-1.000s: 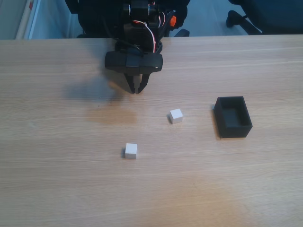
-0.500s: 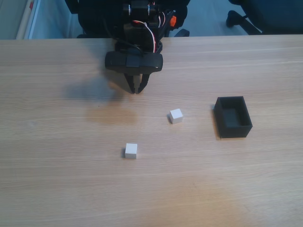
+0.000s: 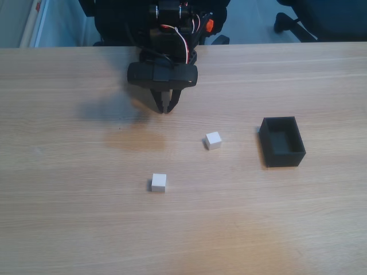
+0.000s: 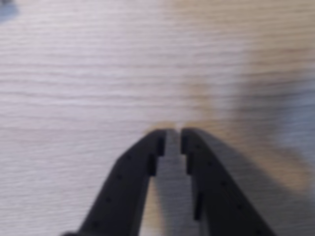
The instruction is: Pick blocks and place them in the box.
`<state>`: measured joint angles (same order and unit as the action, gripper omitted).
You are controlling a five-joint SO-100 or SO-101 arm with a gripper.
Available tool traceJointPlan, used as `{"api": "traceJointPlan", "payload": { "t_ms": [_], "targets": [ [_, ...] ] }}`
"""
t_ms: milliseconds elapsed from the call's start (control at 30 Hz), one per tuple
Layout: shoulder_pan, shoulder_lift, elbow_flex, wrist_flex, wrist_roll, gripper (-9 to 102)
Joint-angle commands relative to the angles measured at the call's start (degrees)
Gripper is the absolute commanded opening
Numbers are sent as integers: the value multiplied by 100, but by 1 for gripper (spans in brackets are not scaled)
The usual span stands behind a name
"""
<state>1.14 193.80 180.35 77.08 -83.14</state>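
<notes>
Pale wood-grain tabletop (image 3: 69, 229), grain running left to right in the fixed view, with dark chair bases and a light floor beyond its far edge.

Black arm at the far middle, red and white wires showing near its top. Claw (image 3: 165, 110) pointing down toward the tabletop and toward the camera, tips drawn together to a near-touch, nothing between them. Same claw (image 4: 173, 132) in the blurred wrist view — two dark fingers converging to a narrow slit, bare wood beyond, a soft shadow to the right.

Two white blocks, both resting on the tabletop, both apart from the claw. Nearer block (image 3: 159, 182) sitting toward the camera, roughly below the claw tips in the fixed view, faces about square to the table edges. Farther block (image 3: 213, 140) lying right of and below the claw, turned slightly so its edges sit askew to the grain. Well apart from each other.

Black box (image 3: 282, 142) at the right — open top up, interior dark (contents not discernible, apparently bare). Long axis running away from the camera, across the grain, tilted a little. Farther block between claw and box, near the box's left wall but not touching it.
</notes>
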Motion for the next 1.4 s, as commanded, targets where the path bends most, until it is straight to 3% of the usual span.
{"api": "traceJointPlan", "payload": {
  "t_ms": [0,467,700,1367],
  "targets": [
    [9,79,229,378,18,2],
    [-1046,-1608,-1151,-598,1213,14],
    [-1591,-3050,-2101,-1477,1635,16],
    [-2030,-5194,-2892,-3911,1222,21]
  ]
}}
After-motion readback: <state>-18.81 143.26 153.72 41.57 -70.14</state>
